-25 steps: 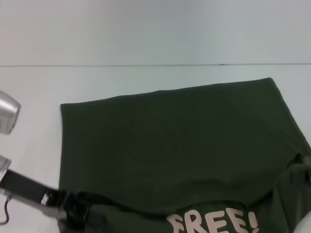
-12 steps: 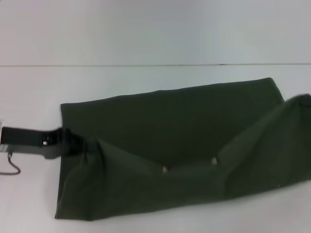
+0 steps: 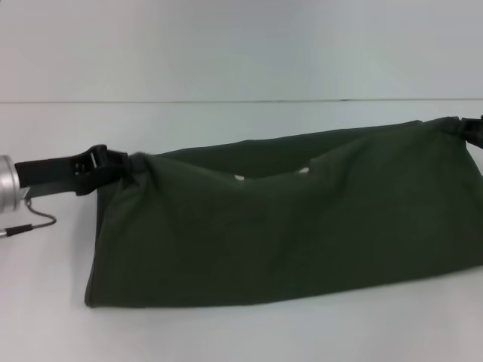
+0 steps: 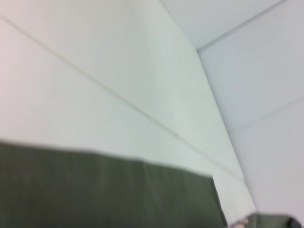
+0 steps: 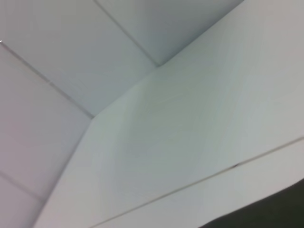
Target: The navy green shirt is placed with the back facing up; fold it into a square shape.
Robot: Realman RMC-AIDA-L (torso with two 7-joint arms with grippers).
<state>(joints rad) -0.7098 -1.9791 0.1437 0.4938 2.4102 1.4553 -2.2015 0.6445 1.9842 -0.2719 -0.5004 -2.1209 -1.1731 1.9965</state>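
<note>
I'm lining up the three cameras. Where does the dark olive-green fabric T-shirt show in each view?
Head view: dark olive-green fabric T-shirt fills the lower middle, reaching the right edge.
Left wrist view: a green band along the bottom.
Right wrist view: only a dark sliver in the bottom right corner.
Shared landmark: the white table seam line.

Head view downward; wrists close, out across the table.

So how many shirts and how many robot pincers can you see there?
Shirts: 1, the navy green shirt
Pincers: 2, the left pincer and the right pincer, each gripping a shirt corner
Total: 3
</note>
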